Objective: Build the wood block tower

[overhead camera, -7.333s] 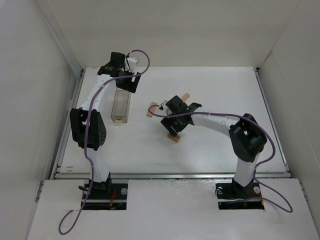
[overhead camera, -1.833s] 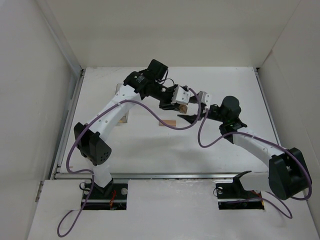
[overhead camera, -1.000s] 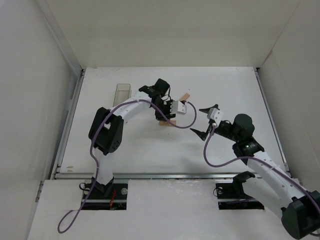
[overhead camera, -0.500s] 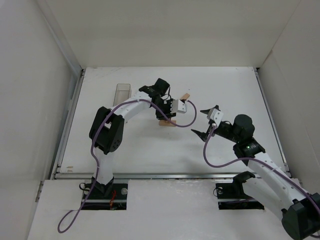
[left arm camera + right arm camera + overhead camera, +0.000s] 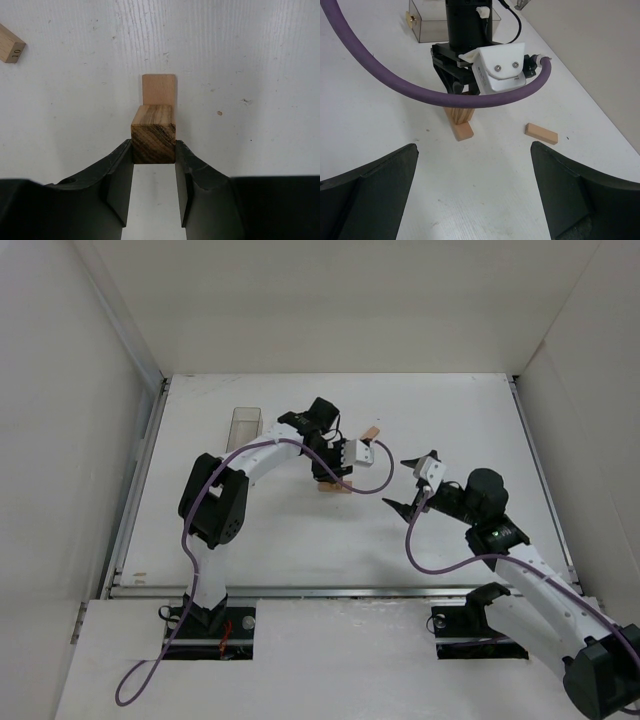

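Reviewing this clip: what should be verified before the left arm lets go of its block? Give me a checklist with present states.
1. Left gripper jaws shut on the held brown wooden block: ok.
2. Held block positioned over the base light-tan wooden block: ok.
3. Held block actually resting on the base block: cannot tell.
4. Right gripper open and away from the stack: ok.
5. Spare light-tan wooden block lying clear of the stack: ok.
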Robot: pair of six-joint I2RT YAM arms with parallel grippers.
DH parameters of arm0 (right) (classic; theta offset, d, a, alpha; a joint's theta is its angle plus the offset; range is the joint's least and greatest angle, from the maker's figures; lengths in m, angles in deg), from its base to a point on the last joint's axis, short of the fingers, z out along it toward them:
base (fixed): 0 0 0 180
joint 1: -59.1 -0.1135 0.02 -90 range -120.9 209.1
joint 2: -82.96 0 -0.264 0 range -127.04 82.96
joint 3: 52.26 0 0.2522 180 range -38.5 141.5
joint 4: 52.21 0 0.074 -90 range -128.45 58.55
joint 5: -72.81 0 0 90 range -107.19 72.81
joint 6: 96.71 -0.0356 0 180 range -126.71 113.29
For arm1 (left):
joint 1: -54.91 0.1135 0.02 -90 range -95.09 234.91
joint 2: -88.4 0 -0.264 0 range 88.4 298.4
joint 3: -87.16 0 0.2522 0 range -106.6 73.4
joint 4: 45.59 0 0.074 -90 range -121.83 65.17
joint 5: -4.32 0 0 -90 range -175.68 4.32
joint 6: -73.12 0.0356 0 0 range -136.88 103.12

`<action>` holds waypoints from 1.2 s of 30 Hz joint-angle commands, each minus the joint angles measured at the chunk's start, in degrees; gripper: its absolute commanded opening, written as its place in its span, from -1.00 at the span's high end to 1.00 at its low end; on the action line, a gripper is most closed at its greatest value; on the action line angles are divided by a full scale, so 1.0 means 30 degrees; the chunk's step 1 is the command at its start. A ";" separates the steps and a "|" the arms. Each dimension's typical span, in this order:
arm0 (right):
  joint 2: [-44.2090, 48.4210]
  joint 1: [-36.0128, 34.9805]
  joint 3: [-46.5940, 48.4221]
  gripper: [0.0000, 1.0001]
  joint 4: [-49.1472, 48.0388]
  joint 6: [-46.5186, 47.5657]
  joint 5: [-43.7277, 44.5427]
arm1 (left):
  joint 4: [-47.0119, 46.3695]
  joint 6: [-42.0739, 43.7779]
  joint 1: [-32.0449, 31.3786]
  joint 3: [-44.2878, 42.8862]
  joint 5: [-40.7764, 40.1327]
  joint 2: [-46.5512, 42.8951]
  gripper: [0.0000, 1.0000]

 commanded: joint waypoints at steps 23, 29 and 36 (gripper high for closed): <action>-0.0225 0.0104 0.0002 -1.00 -0.0391 0.0231 -0.0007 | 0.0485 0.0042 0.0426 0.0429 -0.0612 -0.0550 1.00; -0.0225 0.0104 0.0178 -1.00 -0.0391 0.0231 -0.0007 | 0.0893 0.0218 0.0426 0.0429 -0.0262 -0.0550 0.97; -0.0225 0.0104 0.0178 -1.00 -0.0391 0.0231 -0.0007 | 0.1481 0.0716 0.0426 0.0429 0.0501 -0.0550 0.94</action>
